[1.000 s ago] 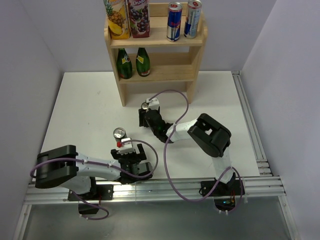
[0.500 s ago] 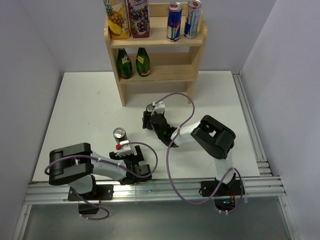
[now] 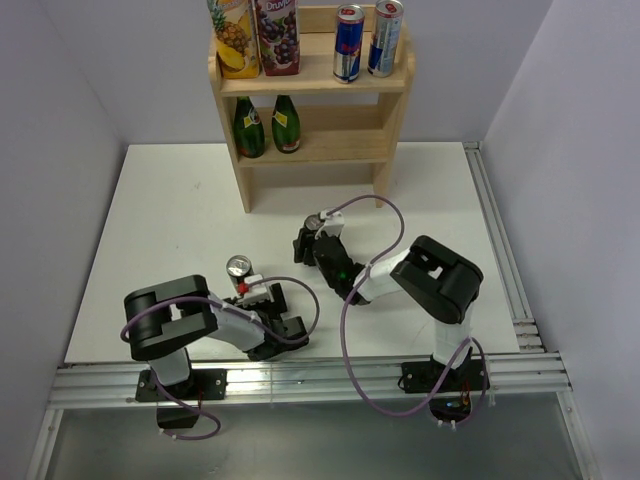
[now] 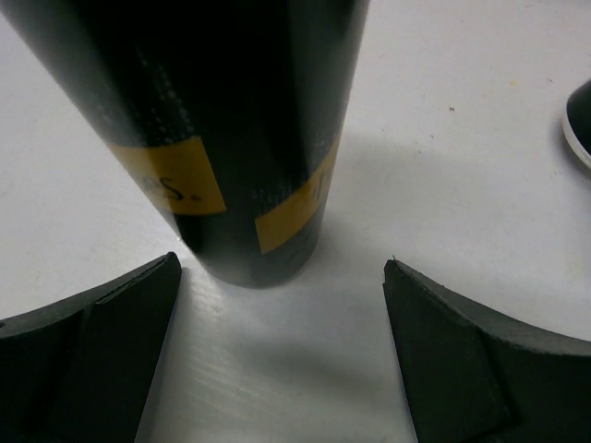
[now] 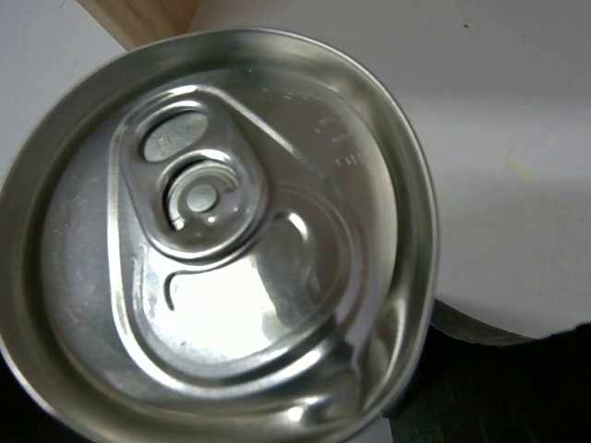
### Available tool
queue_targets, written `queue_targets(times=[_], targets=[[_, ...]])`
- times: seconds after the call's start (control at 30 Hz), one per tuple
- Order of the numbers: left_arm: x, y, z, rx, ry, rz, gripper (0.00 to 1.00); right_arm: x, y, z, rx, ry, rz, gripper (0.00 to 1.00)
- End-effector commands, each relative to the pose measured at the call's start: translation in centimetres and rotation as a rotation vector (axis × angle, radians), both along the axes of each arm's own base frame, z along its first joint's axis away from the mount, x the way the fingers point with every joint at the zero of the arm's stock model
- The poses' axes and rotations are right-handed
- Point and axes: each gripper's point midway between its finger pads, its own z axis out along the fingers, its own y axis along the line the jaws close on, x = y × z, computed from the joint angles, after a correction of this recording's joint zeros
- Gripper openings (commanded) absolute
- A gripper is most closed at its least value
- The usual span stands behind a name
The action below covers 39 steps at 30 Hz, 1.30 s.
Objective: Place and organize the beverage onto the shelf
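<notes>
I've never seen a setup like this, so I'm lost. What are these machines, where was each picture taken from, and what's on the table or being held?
These are two robot arms bolted at the near edge of a white table, tidying drinks onto the wooden shelf. The wide picture is from a fixed camera above and behind them: left arm on the left, right arm on the right. The shelf holds two juice cartons and two cans on top, two green bottles below. The close-ups come from cameras on the wrists. The left one shows a black can standing on the table between open jaws, untouched. The right one looks down on the silver lid of a second can; from above, that arm's jaws seem to grip it.
</notes>
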Motion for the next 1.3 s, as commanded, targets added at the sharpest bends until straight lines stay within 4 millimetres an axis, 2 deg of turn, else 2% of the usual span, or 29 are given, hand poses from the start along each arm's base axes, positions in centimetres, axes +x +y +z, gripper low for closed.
queue_targets(times=[0.0,0.07,0.13,0.2,0.27,0.4,0.5,0.53,0.6,0.67,0.7,0.73,0.8,0.83,0.87,0.9,0.93,1.0,1.17,1.27], targets=[[1.2,-0.6,0.3,-0.033,-0.015,-0.005,0.99,-1.3,-2.0,-2.7,-0.057,0.075,-0.024,0.00],[1.6,-1.2,0.4,-0.039,-0.015,-0.026,0.99,-1.3,-2.1,-2.7,-0.058,0.076,-0.024,0.00],[2.1,-0.5,0.1,-0.002,0.002,-0.020,0.99,-1.5,-2.1,-2.8,-0.057,0.079,-0.020,0.00],[3.2,-1.0,0.4,-0.053,-0.013,-0.017,0.99,-1.5,-2.1,-2.8,-0.055,0.080,-0.021,0.00],[3.3,-0.9,0.1,-0.029,0.002,-0.058,0.99,-1.6,-2.2,-3.0,-0.056,0.085,-0.021,0.00],[5.3,-1.0,0.5,-0.062,-0.030,-0.053,0.99,-1.7,-2.3,-2.8,-0.062,0.083,-0.020,0.00],[6.4,-1.0,0.2,-0.023,-0.019,-0.069,0.95,-1.5,-2.8,-1.9,-0.069,0.075,-0.039,0.00],[6.9,-1.5,0.6,-0.046,-0.037,-0.077,0.92,-1.5,-2.7,-1.0,-0.061,0.064,-0.038,0.00],[7.4,-1.6,0.1,-0.032,-0.029,-0.075,0.84,-1.3,-3.2,0.0,-0.075,0.053,-0.057,0.00],[7.9,-2.1,-0.2,-0.038,-0.021,-0.081,0.79,-1.0,-3.4,2.0,-0.072,0.029,-0.073,0.00],[8.2,-2.0,-0.3,-0.036,-0.020,-0.076,0.70,-0.8,-3.6,2.7,-0.078,0.015,-0.085,0.00],[8.4,-2.3,-0.2,-0.050,-0.028,-0.085,0.66,-0.6,-3.6,4.1,-0.066,-0.005,-0.089,0.00],[8.6,-2.3,-0.3,-0.051,-0.031,-0.087,0.39,0.0,-3.6,5.7,-0.081,-0.029,-0.100,0.00],[8.7,-2.3,-0.3,-0.056,-0.032,-0.084,0.30,0.5,-3.7,7.4,-0.076,-0.051,-0.119,0.00],[8.6,-2.2,-0.5,-0.048,-0.026,-0.080,0.21,0.9,-3.8,8.1,-0.078,-0.061,-0.127,0.00],[8.7,-2.1,-0.5,-0.061,-0.029,-0.063,0.06,1.2,-3.9,9.1,-0.083,-0.077,-0.131,0.00],[8.7,-2.1,-0.7,-0.060,-0.022,-0.070,0.05,2.1,-4.0,10.7,-0.066,-0.098,-0.149,0.00],[8.8,-1.9,-0.7,-0.070,-0.027,-0.069,0.00,2.9,-4.6,12.1,-0.073,-0.110,-0.161,0.00],[8.5,-1.4,-1.4,-0.083,-0.014,-0.070,0.00,6.2,-6.7,18.4,-0.086,-0.196,-0.239,0.00],[8.3,-1.2,-1.7,-0.091,-0.010,-0.072,0.00,8.3,-8.5,20.2,-0.101,-0.210,-0.298,0.00]])
